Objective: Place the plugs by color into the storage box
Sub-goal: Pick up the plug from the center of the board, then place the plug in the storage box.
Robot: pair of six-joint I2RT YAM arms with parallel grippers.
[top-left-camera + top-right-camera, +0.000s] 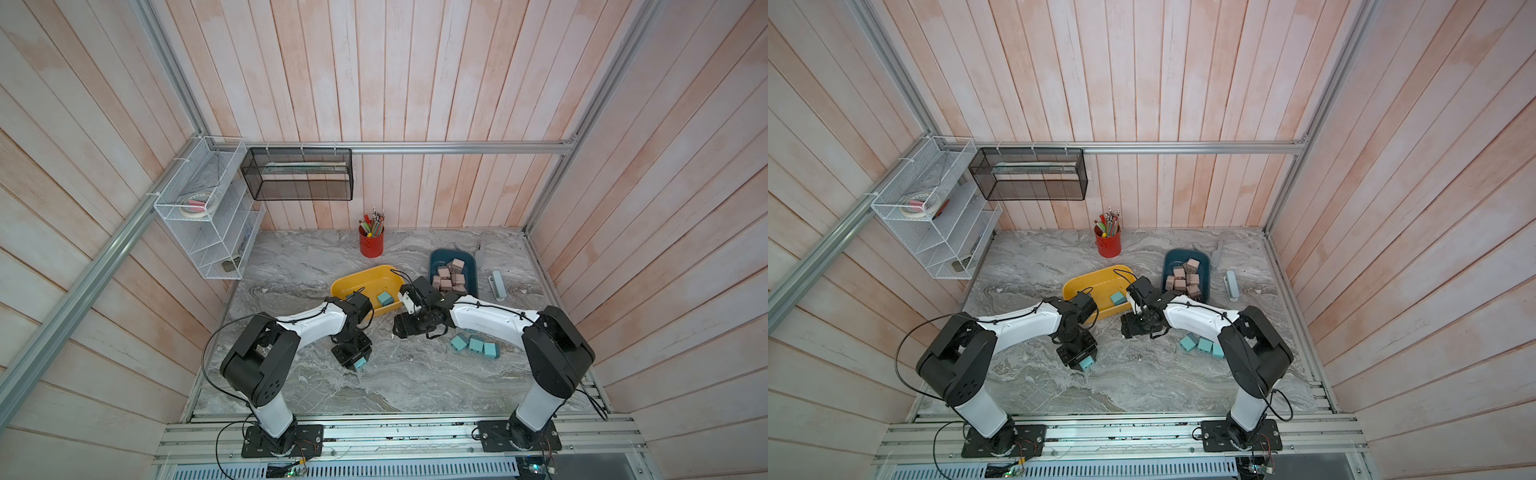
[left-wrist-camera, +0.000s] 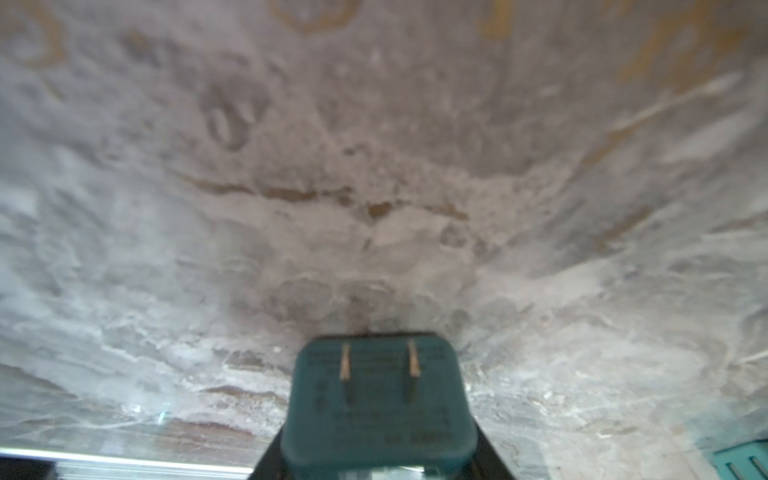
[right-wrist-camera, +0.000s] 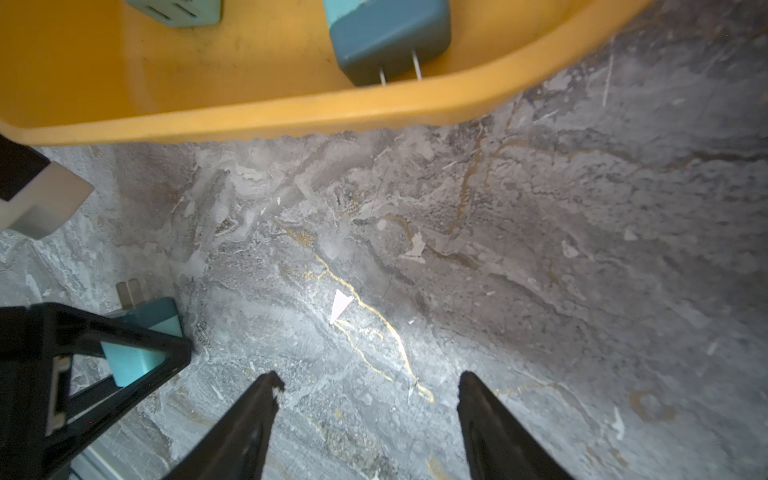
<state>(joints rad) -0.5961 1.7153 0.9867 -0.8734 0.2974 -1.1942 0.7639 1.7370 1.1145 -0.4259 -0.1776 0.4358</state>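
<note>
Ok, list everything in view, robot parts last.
loose plugs: four, teal, on the table
tray plugs: two, teal, in the yellow tray
held plug: one, teal, in the left gripper
piled plugs: several, brownish pink, in the blue tray
cup of pens: one, red, table's far edge
wire rack: one, white, hung at left
mesh basket: one, black, hung at back
tool: one, grey, right of blue tray
left gripper: shut on the held plug
right gripper: open, empty, above the table
</note>
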